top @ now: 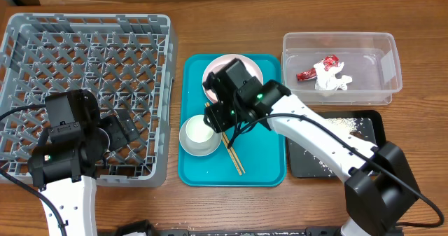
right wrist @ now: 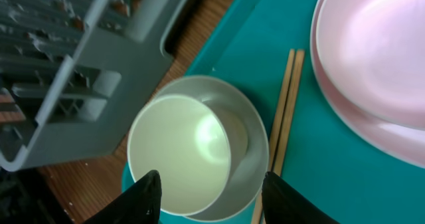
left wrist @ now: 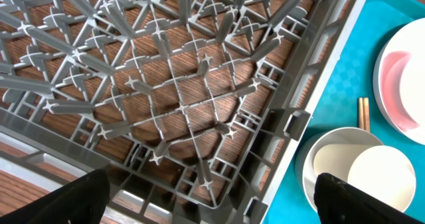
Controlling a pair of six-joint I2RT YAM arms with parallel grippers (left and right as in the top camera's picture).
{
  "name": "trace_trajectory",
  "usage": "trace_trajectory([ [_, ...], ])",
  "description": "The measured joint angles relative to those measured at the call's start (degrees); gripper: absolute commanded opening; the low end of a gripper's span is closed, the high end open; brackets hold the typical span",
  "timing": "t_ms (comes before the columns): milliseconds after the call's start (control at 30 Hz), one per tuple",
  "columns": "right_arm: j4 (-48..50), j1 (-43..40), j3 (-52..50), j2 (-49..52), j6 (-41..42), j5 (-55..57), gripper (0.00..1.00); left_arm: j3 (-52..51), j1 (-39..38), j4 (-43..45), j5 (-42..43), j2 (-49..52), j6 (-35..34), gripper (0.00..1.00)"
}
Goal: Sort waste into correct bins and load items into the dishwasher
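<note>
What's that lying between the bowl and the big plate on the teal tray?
A pair of wooden chopsticks, clearest in the right wrist view.

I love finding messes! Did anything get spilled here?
Yes. White rice grains lie scattered in patches over the black tray, on the right in the overhead view. Nothing else looks spilled or broken.

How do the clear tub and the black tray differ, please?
The clear tub is see-through and deeper; the black tray is opaque and shallow. The clear tub holds a red wrapper and white tissue; the black tray holds scattered rice grains. Both are rectangular and sit right of the teal tray.
</note>
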Motion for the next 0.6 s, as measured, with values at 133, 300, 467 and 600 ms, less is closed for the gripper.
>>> trace_trajectory([
  [133,1.8,0.3,-2.5,0.5,1.8,0.2,0.47,0.0,0.0,0.0,0.0,0.0,0.0,1.00],
  [300,2.2,1.5,-3.4,1.6,2.7,0.4,0.47,0.0,0.0,0.0,0.0,0.0,0.0,1.00],
  [467,2.3,3.5,-3.4,2.3,2.9,0.4,0.40,0.0,0.0,0.0,0.0,0.0,0.0,1.00],
  [600,2.3,4.1,-3.4,3.5,3.5,0.8,0.24,0.0,0.0,-0.2,0.0,0.0,0.0,1.00],
])
